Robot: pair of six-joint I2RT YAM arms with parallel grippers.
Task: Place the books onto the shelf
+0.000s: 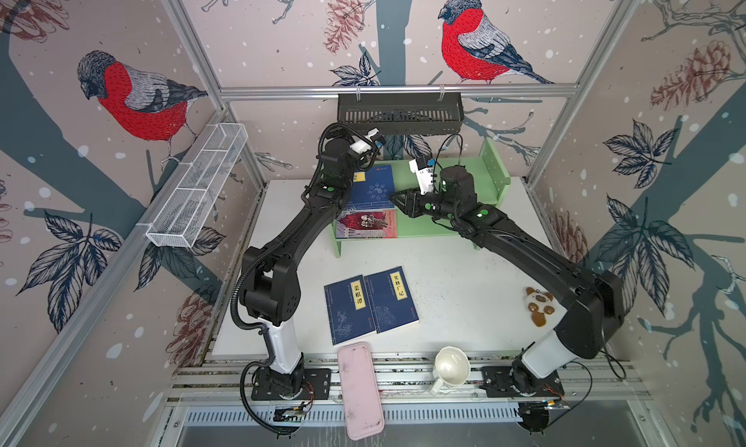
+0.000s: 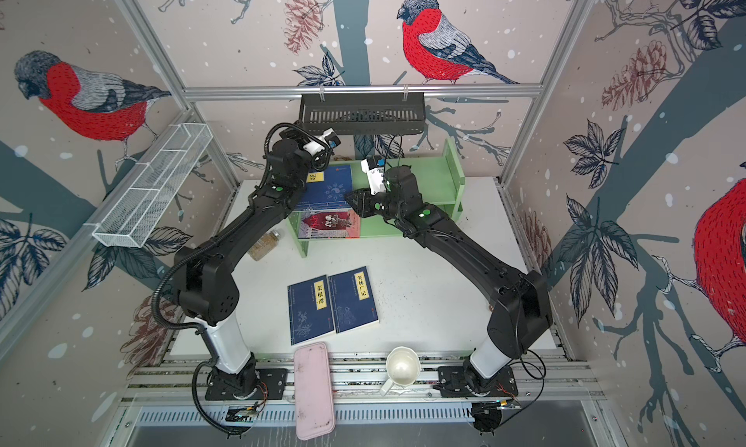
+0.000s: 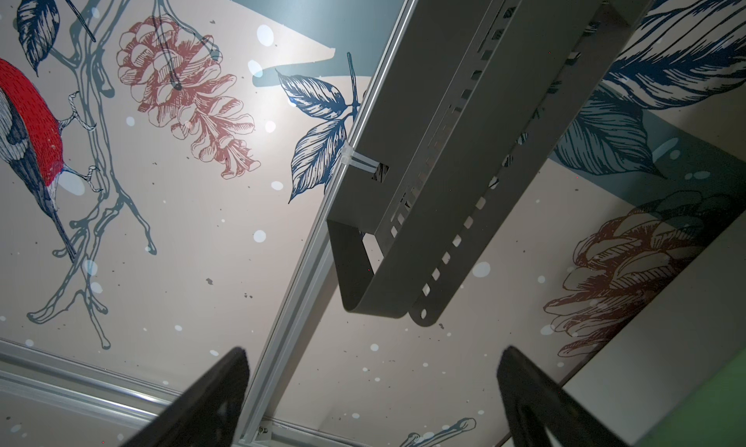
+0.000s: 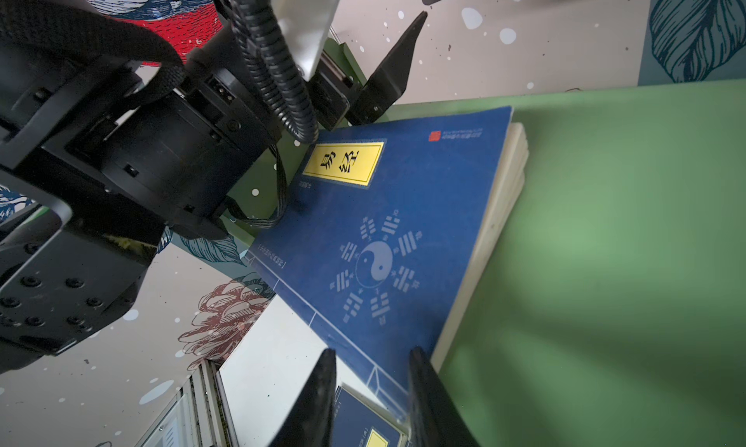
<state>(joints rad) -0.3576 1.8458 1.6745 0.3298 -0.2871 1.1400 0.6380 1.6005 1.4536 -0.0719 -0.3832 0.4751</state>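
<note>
left claw (image 3: 373,350) spread wide | right claw (image 4: 373,352) nearly closed, perhaps gripping

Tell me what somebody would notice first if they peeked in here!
Probably the huge red-breasted birds painted on the walls, one on the left wall and another on the back wall. Next come the two black robot arms, both reaching to the green shelf at the back of the white table. Then the two navy books lying side by side near the table's front.

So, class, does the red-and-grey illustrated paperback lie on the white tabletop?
No, the red-and-grey illustrated paperback rests on the light green wooden shelf.
</note>
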